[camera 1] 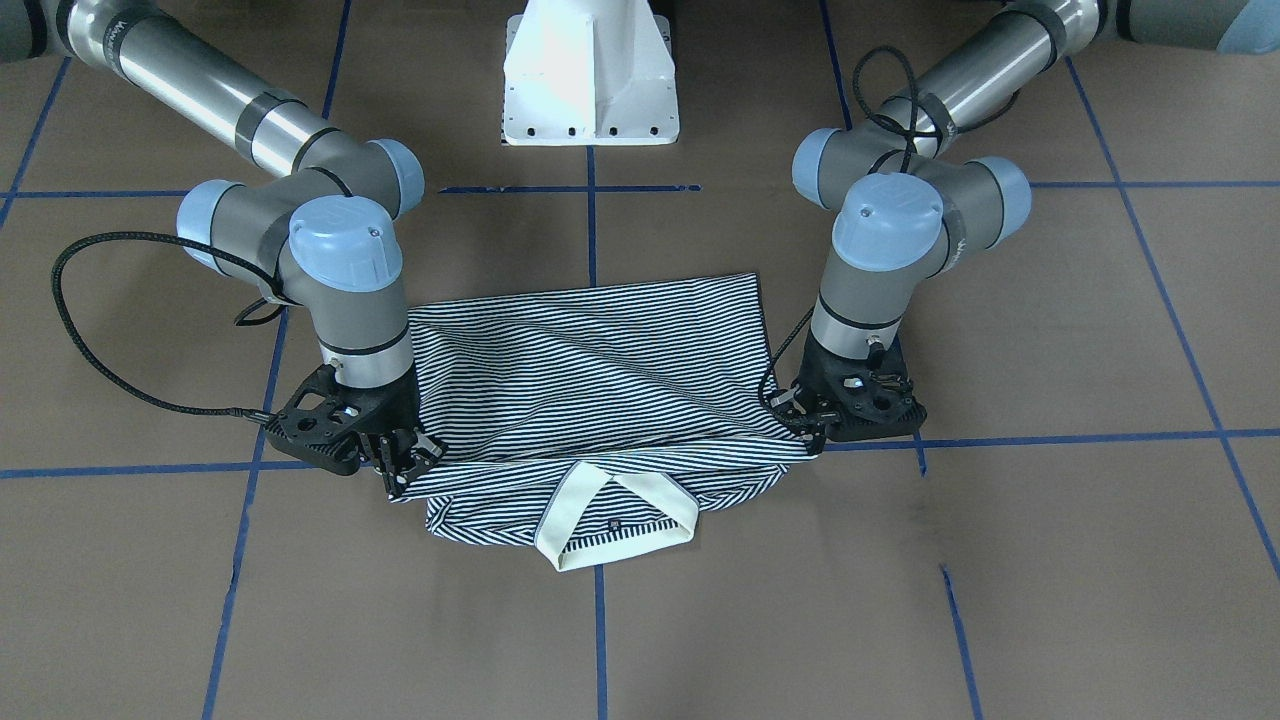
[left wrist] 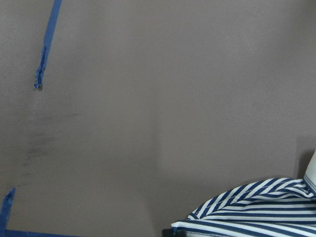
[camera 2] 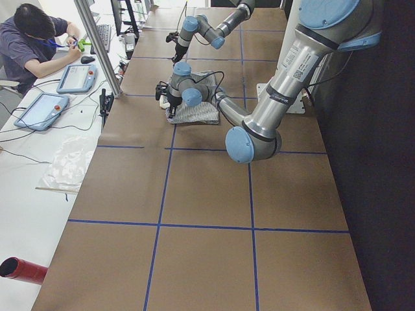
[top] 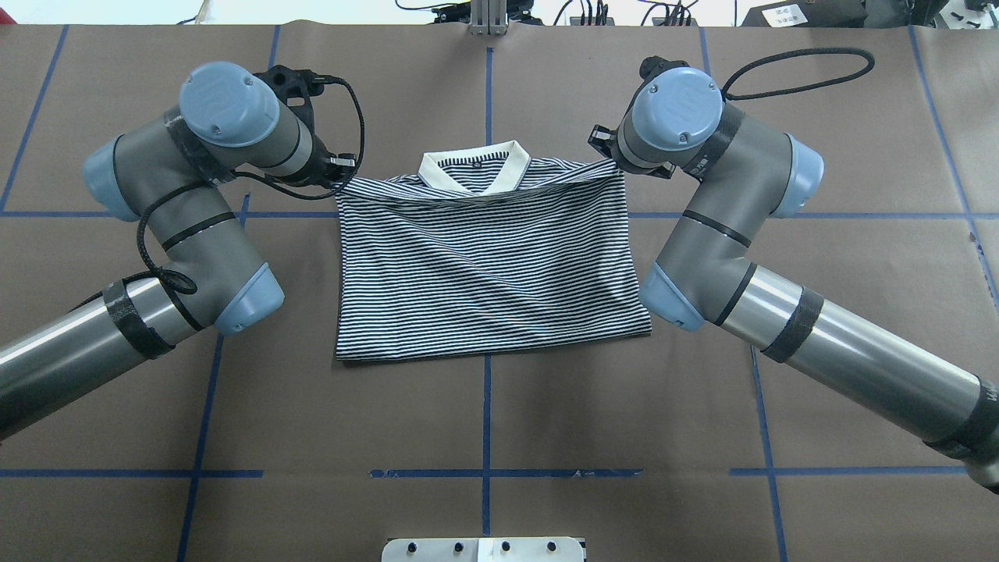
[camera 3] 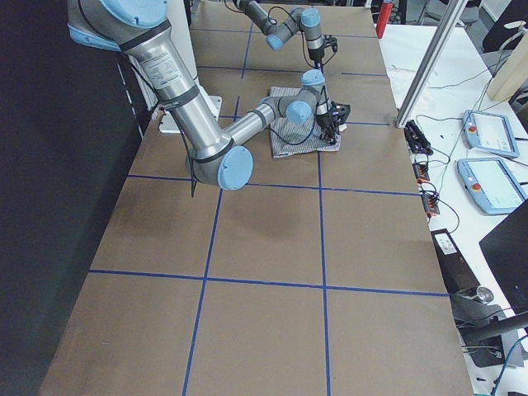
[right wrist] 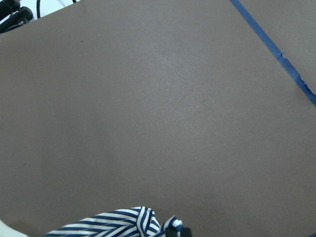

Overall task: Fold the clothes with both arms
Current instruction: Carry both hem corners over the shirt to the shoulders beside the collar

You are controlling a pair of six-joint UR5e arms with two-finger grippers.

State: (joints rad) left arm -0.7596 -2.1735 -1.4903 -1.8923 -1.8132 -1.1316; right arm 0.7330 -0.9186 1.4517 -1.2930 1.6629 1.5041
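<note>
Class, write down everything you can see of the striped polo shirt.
The polo shirt is soft knit with thin navy-and-white stripes and a plain cream collar. Folded into a rough rectangle, it lies on the brown table, collar away from the robot. The left tool and right tool grip its collar-end corners.

Brown surface (top: pixel 624 406) crossed by blue tape (top: pixel 485 406); alongside, white desk (camera 2: pixel 26 152) with tablets (camera 2: pixel 42 110), seated person (camera 2: pixel 35 39).

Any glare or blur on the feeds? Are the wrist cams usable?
Overhead exterior: sharp, evenly lit polo shirt, soft shadows. Exterior front-facing: glare streak on the right arm tube. Both wrist-mounted views: mostly table, slightly soft, shirt only at the bottom edge.
</note>
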